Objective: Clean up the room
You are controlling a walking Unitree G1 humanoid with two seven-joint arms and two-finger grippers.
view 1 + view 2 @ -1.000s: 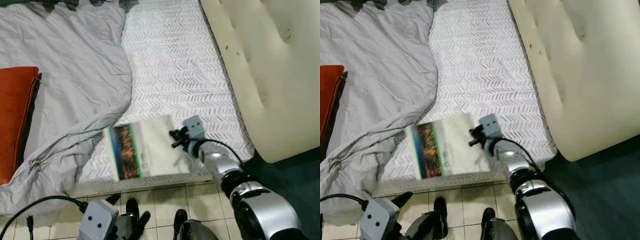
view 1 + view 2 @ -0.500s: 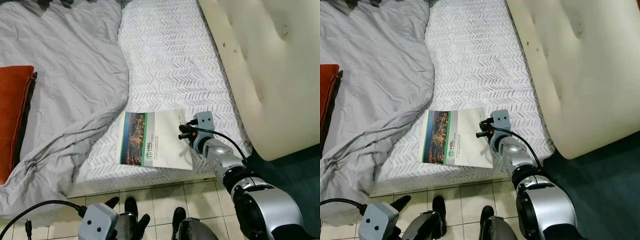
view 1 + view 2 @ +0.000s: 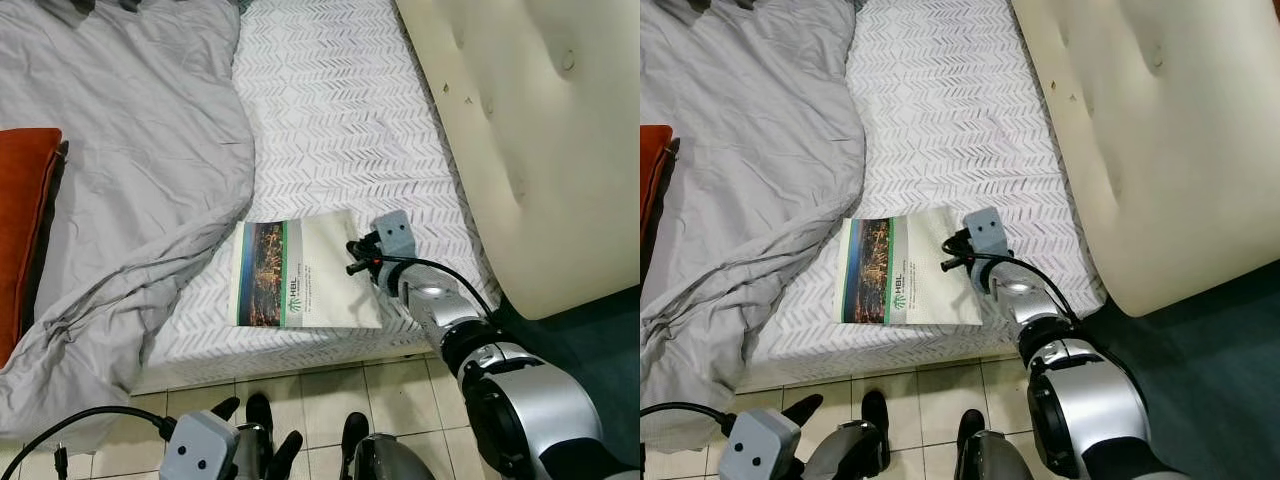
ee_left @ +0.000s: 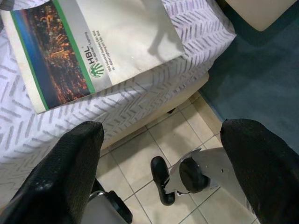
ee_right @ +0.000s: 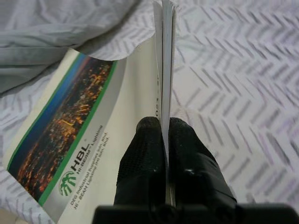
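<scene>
Here the right hand [image 5: 163,140] was pinched shut on the right edge of the brochure [image 3: 300,272], which lay at the near edge of the bed [image 3: 340,110]; thin, light and floppy, it would probably sag, while the left hand [image 4: 159,163] hung open above the floor.

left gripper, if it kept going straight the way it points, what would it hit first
Probably the tiled floor beside the mattress edge. The left gripper is open and points down past the catalogue; the robot's black foot lies close to that line, and depth is unclear.
</scene>
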